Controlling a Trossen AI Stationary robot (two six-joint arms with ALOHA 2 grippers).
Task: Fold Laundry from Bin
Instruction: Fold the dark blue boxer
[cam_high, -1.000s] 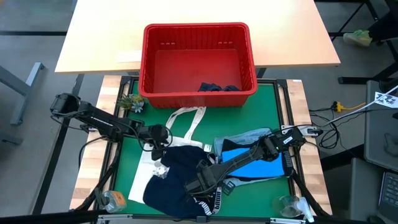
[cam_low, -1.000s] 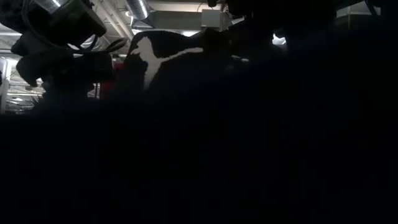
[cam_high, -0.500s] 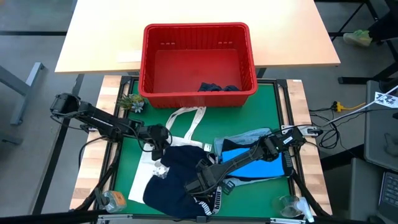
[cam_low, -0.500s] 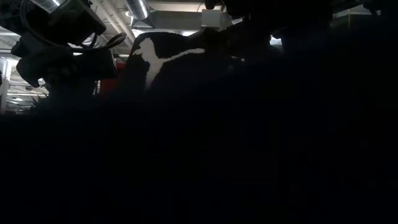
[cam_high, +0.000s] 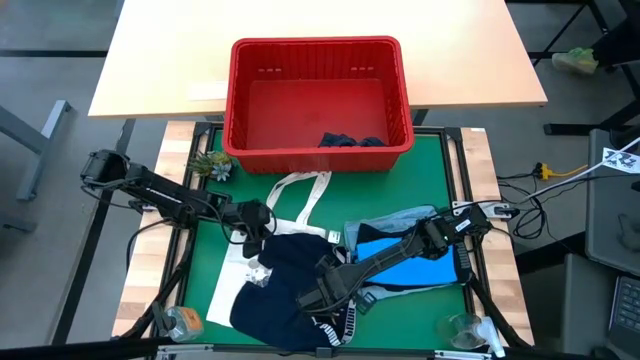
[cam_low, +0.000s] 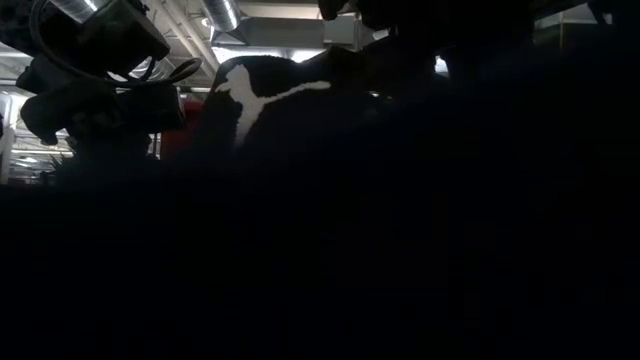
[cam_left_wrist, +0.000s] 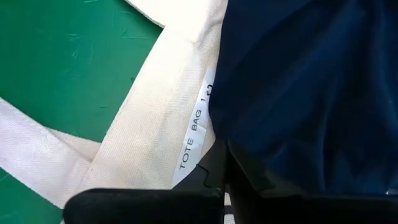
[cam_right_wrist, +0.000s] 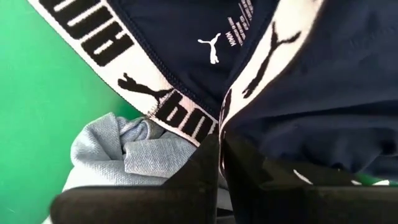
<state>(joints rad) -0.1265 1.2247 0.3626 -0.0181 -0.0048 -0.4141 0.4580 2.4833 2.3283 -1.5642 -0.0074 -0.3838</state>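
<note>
Green matting (cam_high: 420, 170) is carrying the laundry (cam_high: 290, 285) just in front of the bin (cam_high: 318, 100); the left gripper (cam_high: 257, 232) is pinching the navy garment's edge, and the right gripper (cam_high: 322, 292) is clamping its waistband.

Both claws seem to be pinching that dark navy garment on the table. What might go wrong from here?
The left gripper has shut on the navy garment right at the edge of the white tote bag, so it may lift the bag too. The right gripper is shut on its waistband beside the denim shirt, which might get dragged. Pulling apart may bunch the cloth.
</note>
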